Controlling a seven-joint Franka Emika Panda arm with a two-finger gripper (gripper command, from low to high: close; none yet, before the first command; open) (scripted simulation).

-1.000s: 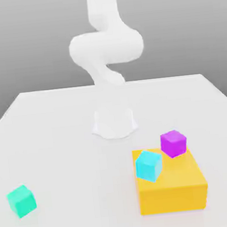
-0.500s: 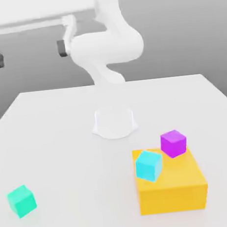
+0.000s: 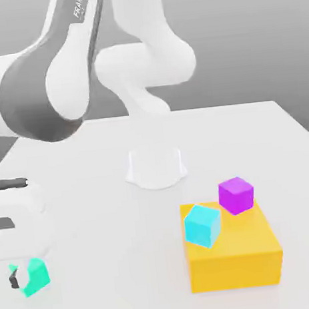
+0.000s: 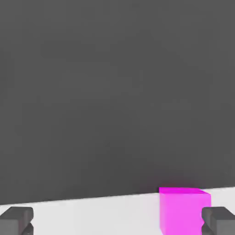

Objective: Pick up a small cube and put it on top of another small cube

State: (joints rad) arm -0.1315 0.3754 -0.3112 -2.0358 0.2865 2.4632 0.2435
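Evidently spread wide and empty, the gripper (image 4: 117, 221) frames the magenta cube (image 4: 183, 210) low right in the hand view, lining up a grasp; in the exterior view the teal cube (image 3: 34, 276) sits lower left.

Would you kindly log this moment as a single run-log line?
gripper: open, empty | magenta cube: on table, near one fingertip, not grasped | purple cube and cyan cube: on yellow block
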